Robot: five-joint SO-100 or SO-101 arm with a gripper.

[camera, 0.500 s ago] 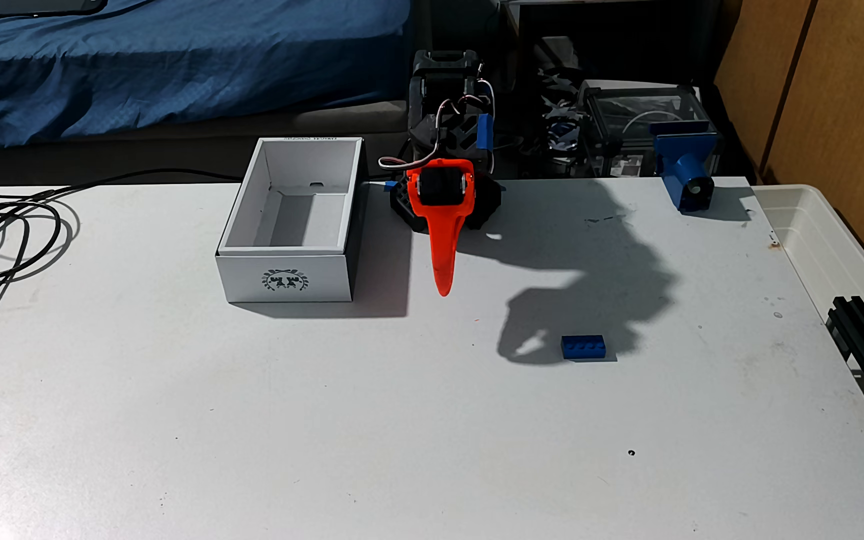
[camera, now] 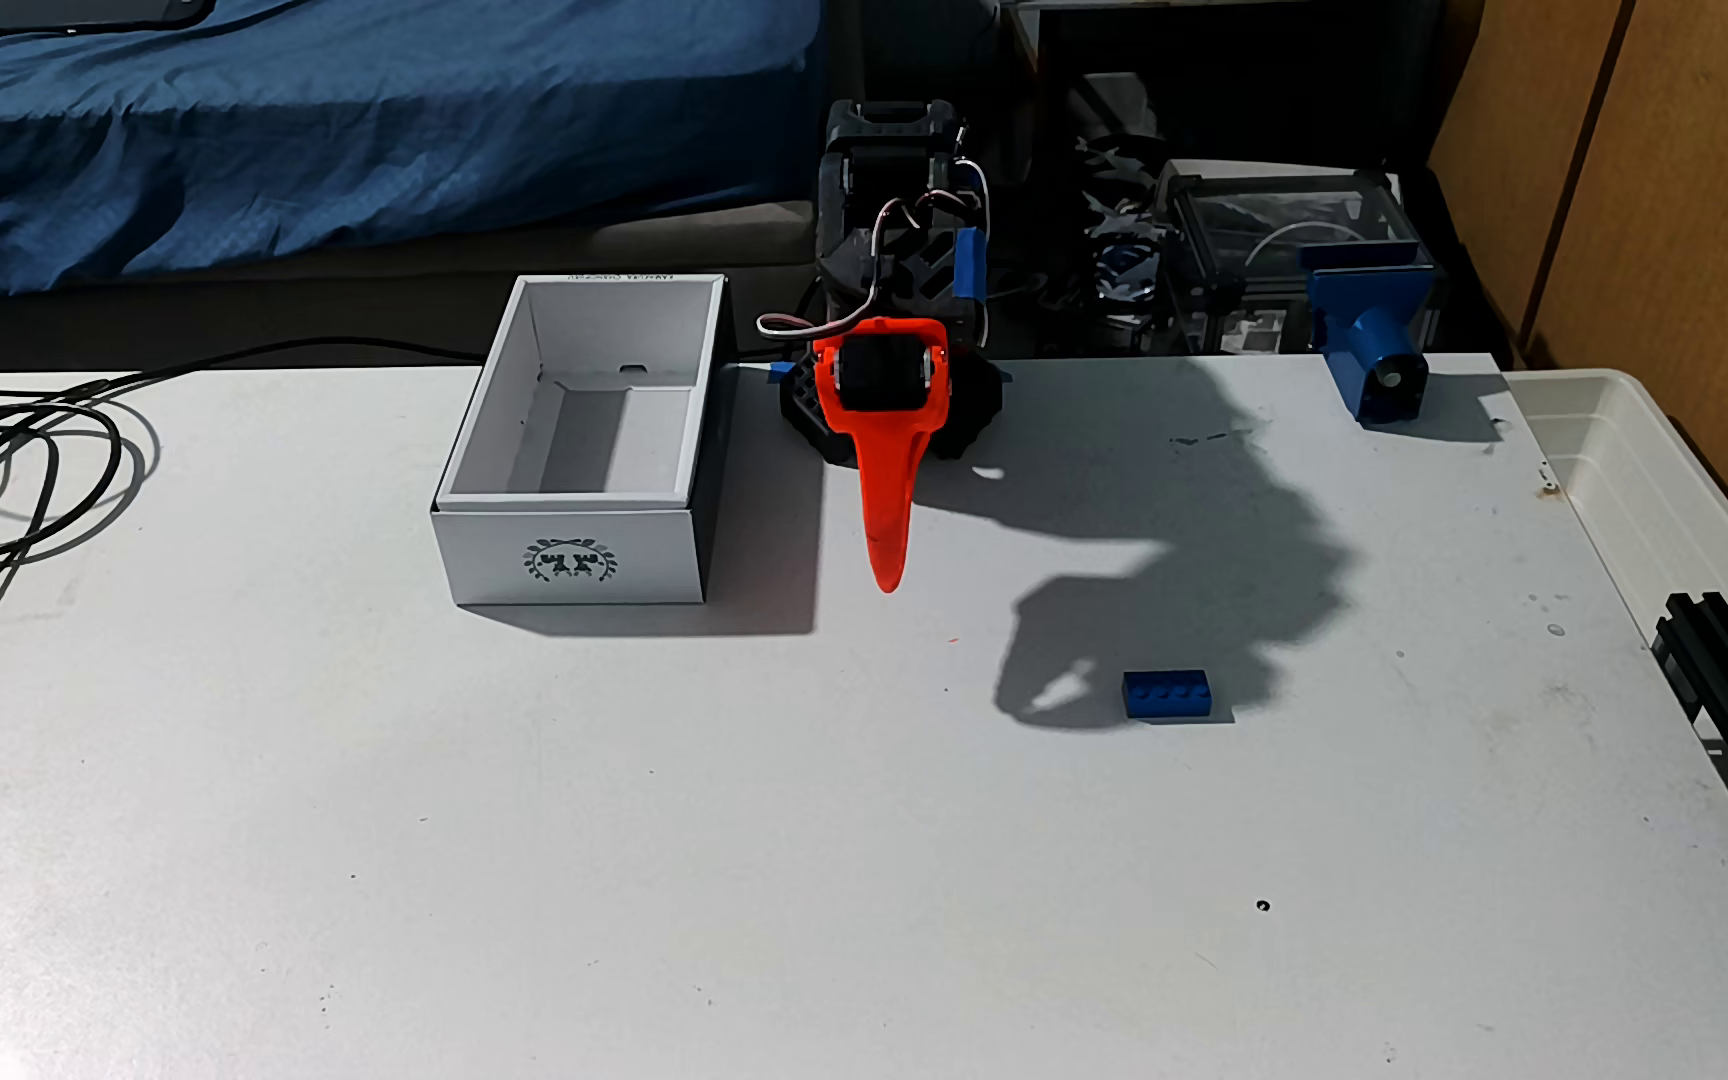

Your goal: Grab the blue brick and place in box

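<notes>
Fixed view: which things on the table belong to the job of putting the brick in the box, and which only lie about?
Belong to the job:
blue brick
white box, empty
orange gripper

Only lying about:
black cables
blue cylindrical mount
translucent tub

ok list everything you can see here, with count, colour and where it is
blue brick: one, bright blue, on the table right of centre, in the arm's shadow
box: one, white with a dark wreath emblem, open and empty, left of the arm
table: one, white, scuffed
cables: a coiled bunch, black, far left of the table
cylindrical mount: one, blue, far right corner of the table
plastic tub: one, translucent white, beside the table's right edge
bed cover: one, blue, behind the table at upper left
arm: one, black with blue covers, at the table's far edge
gripper: one, orange, pointing down, looks shut, holding nothing
</notes>
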